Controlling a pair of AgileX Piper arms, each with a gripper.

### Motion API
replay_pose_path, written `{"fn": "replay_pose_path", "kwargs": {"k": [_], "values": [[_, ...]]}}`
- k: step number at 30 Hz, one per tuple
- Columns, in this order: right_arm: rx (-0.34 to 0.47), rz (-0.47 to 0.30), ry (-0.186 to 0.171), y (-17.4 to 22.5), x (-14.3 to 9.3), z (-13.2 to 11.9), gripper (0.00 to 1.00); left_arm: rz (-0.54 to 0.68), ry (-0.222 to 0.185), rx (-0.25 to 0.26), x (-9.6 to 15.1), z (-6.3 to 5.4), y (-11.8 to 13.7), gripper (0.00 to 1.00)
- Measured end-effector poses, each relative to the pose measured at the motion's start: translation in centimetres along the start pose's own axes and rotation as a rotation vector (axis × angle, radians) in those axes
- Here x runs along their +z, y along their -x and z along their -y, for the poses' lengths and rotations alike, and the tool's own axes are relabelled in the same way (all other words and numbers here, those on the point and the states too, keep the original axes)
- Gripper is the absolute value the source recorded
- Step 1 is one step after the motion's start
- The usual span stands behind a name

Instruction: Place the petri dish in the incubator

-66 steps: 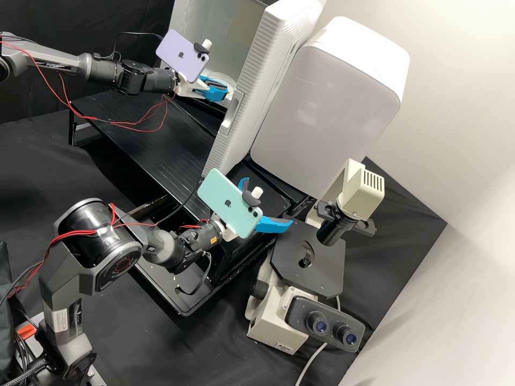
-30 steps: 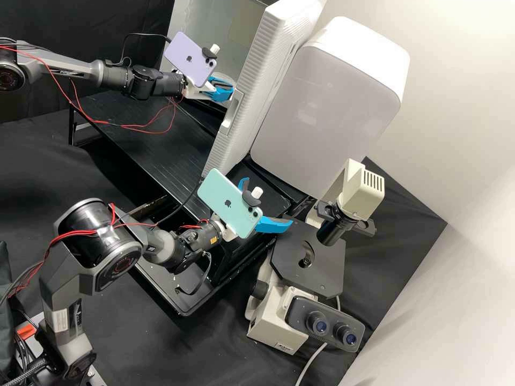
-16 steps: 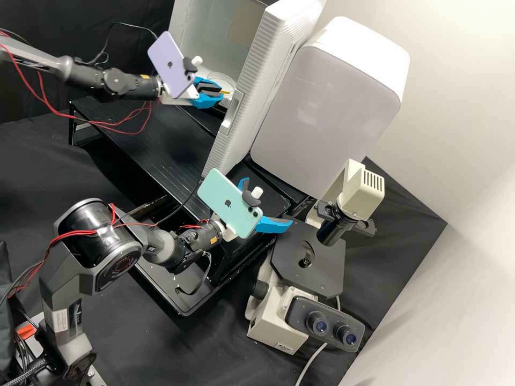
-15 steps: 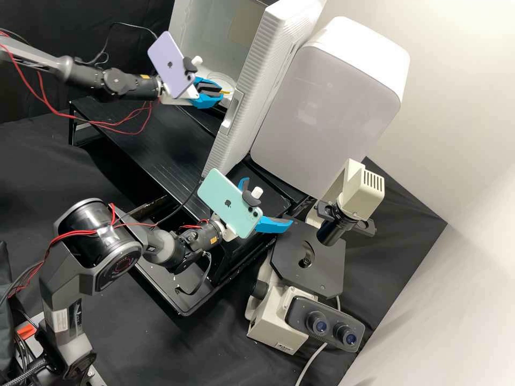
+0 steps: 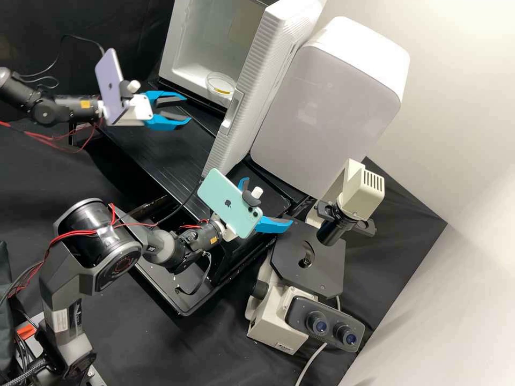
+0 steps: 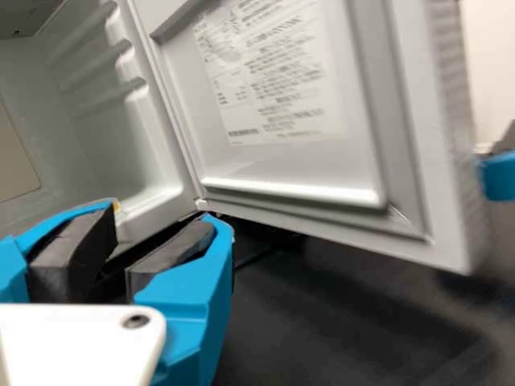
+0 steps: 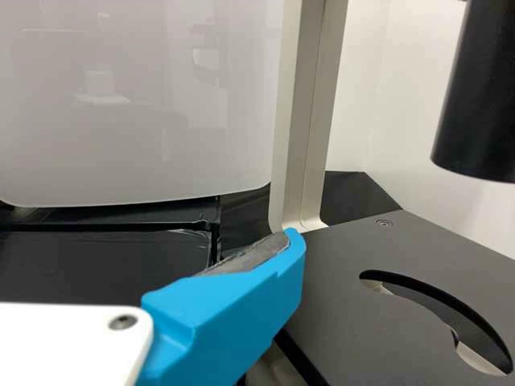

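Note:
The petri dish (image 5: 220,82), clear with a yellowish fill, lies on the floor of the white incubator (image 5: 196,40), just behind the inner edge of its open door (image 5: 257,80). My left gripper (image 5: 186,109) hangs open and empty over the black platform, outside the incubator and to the left of the dish. Its wrist view shows the dark pads (image 6: 169,249) apart in the left gripper (image 6: 153,229), facing the incubator door (image 6: 322,121). My right gripper (image 5: 289,221) is open with nothing in it, at the edge of the microscope stage (image 5: 308,262). The right gripper (image 7: 290,241) sits just above the stage (image 7: 378,265).
A raised black platform (image 5: 161,150) runs from the incubator toward the front. A large white cabinet (image 5: 332,107) stands right of the door. The microscope (image 5: 300,316) stands at the front right, its lens tube (image 7: 483,88) close to my right gripper. Red cables trail from both arms.
My left gripper has drawn back out of the incubator to the left, open, and the petri dish stays on the incubator floor. The right arm has not moved.

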State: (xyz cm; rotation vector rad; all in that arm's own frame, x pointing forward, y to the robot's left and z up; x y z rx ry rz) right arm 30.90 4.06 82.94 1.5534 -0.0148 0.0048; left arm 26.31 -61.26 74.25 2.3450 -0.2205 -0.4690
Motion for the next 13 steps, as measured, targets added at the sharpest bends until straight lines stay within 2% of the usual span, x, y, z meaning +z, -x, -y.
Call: {"fn": "replay_pose_path", "kwargs": {"k": [4,8,9,11,13], "values": [[0.000,0.000,0.000,0.0,0.0,0.0,1.00,0.014,0.032,0.032,0.1,1.6,2.2,1.00],[0.000,0.000,0.000,0.0,0.0,0.0,1.00,0.031,0.056,0.108,0.1,2.8,4.3,1.00],[0.000,0.000,0.000,0.0,0.0,0.0,1.00,0.037,0.051,0.112,0.0,3.4,4.9,1.00],[0.000,0.000,0.000,0.0,0.0,0.0,1.00,0.039,0.044,0.149,-0.1,3.7,5.9,1.00],[0.000,0.000,0.000,0.0,0.0,0.0,1.00,0.043,0.045,0.157,-0.2,4.2,6.8,1.00]]}}
